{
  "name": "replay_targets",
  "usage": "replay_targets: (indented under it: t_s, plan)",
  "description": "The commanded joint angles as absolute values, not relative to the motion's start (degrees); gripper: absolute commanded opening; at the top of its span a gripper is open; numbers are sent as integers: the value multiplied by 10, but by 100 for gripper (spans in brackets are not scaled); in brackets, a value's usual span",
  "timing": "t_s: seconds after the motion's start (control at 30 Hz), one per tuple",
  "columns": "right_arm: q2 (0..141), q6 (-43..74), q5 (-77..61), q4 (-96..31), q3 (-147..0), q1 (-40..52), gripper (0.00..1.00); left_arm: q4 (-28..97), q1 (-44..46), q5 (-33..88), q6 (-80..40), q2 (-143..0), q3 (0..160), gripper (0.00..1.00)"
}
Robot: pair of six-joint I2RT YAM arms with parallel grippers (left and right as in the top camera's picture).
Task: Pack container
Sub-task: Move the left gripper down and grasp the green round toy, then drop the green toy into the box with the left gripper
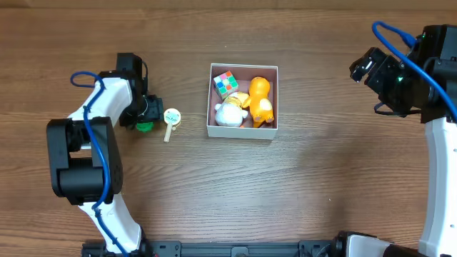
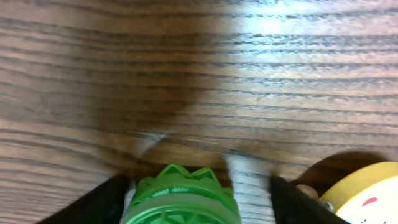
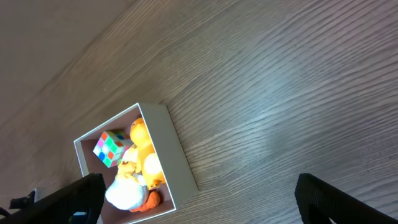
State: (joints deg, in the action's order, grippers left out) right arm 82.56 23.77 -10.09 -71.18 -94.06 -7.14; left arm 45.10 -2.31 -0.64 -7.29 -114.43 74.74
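Observation:
The container, a square white-walled box with a pink-brown floor, sits at the table's middle. It holds a colour cube, an orange plush and a white plush. It also shows in the right wrist view. My left gripper is down at the table left of the container, its jaws closing around a green crown-edged toy that rests on the wood. My right gripper is open and empty, raised at the far right, well clear of the container.
A yellow round toy with a wooden handle lies on the table just right of the left gripper, between it and the container; its edge shows in the left wrist view.

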Motion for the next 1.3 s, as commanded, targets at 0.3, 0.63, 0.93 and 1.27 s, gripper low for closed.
replay_targets:
  t_s: [0.3, 0.63, 0.93, 1.27]
  plan:
    - [827, 241, -100, -708, -945, -75, 100, 489, -19, 9, -64, -1141, 733, 70]
    - [828, 241, -100, -708, -945, -75, 100, 473, -19, -6, -64, -1141, 733, 53]
    - [827, 241, -100, -709, -945, -75, 100, 543, -19, -6, -69, -1115, 792, 43]
    - [827, 241, -100, -708, -945, -75, 100, 695, 129, 8, -113, -973, 1020, 50]
